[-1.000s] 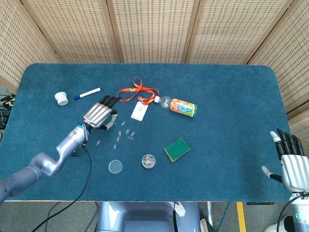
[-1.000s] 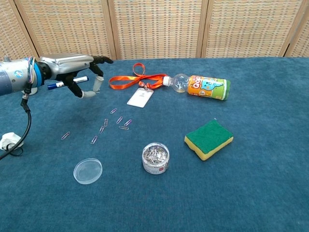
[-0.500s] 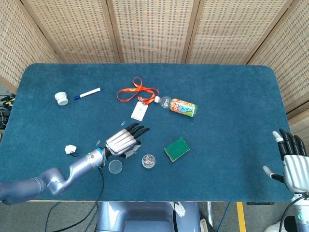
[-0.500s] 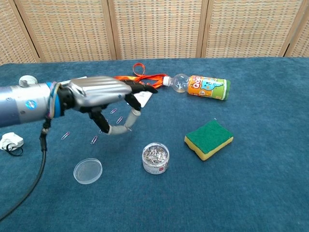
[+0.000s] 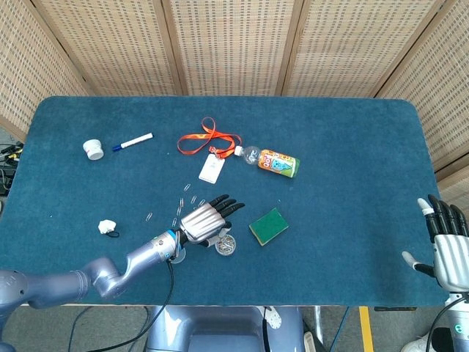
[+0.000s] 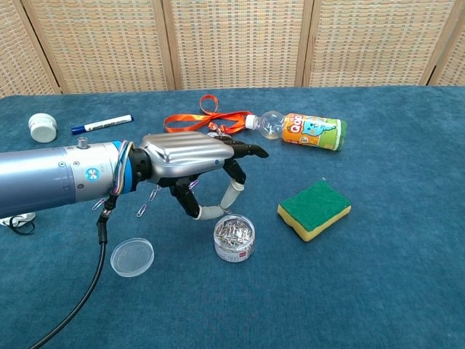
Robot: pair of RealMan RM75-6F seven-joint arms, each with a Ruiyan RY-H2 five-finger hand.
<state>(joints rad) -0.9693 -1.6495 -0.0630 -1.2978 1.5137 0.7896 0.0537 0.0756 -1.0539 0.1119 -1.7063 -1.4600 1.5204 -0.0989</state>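
Now my left hand (image 6: 192, 156) hovers just above the small round tin of paper clips (image 6: 234, 237), fingers spread and slightly curled, holding a paper clip between thumb and index fingertips. A second ago it was far back by the orange lanyard (image 5: 207, 139) and the marker (image 5: 133, 141); half a second ago it was crossing over the loose paper clips (image 5: 192, 199). That sweep has brought it toward me and to the right, so I judge the tin to be what I am reaching for, with no contact made yet. The tin stands upright on the blue table (image 5: 352, 161), its clear lid (image 6: 132, 257) lying apart to the left, the green sponge (image 6: 314, 209) to its right.

My right hand (image 5: 448, 249) sits idle at the table's near right corner, fingers apart and empty, barely moved over the same second; the chest view does not show it at all.

From the head view my left hand covers only the edge of the tin and most of the lid, and I cannot tell whether any fingertip touches the rim. The forearm blocks several loose clips in the chest view. The badge on the lanyard is almost wholly hidden there too.
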